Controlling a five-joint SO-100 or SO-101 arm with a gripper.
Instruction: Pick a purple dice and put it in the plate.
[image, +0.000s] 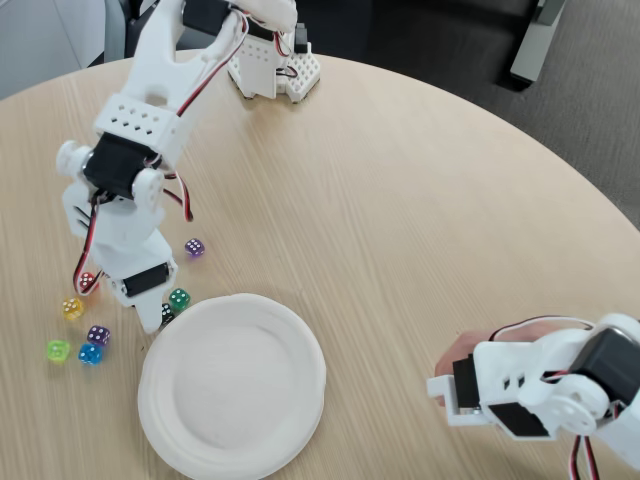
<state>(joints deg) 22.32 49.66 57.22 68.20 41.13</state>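
My white gripper (160, 312) points down at the table just left of the plate's upper left rim, its tips low among the dice. Something small and dark sits at the tips; whether the jaws are open or shut does not show. One purple dice (194, 247) lies on the wood to the right of the gripper body, apart from it. Another purple one (98, 335) rests to the lower left, next to a blue die (90, 354). The white paper plate (305, 352) lies at the front of the table with nothing in it.
A green die (179, 298) sits right beside the gripper tip, near the plate rim. Red (87, 282), yellow (72, 308) and lime (58, 350) dice lie to the left. A second white arm (540, 385) held by a hand (462, 350) is at the lower right.
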